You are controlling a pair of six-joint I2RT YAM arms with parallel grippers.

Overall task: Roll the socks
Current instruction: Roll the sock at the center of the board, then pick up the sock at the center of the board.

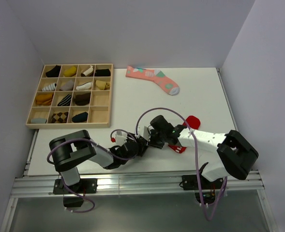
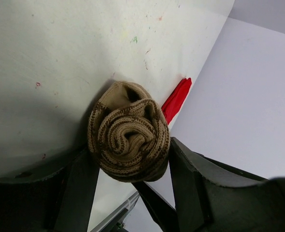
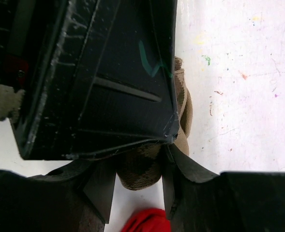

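Note:
The brown-and-tan sock (image 2: 128, 137) is rolled into a tight coil, with its loose cuff end toward the table. My left gripper (image 2: 130, 151) is closing on the roll, one finger on each side, just above the white table near its front middle. In the right wrist view the sock (image 3: 138, 175) also sits between the fingers of my right gripper (image 3: 140, 163), which close on it from the other side, under the left gripper's black body (image 3: 98, 72). In the top view both grippers meet, left (image 1: 143, 145) and right (image 1: 155, 140), and they hide the sock.
A red sock (image 1: 192, 121) lies by the right arm; it also shows in the wrist views (image 2: 177, 99) (image 3: 144, 222). A pink sock with teal patches (image 1: 152, 79) lies at the back. A wooden compartment tray (image 1: 68, 124) with several rolled socks stands at the left.

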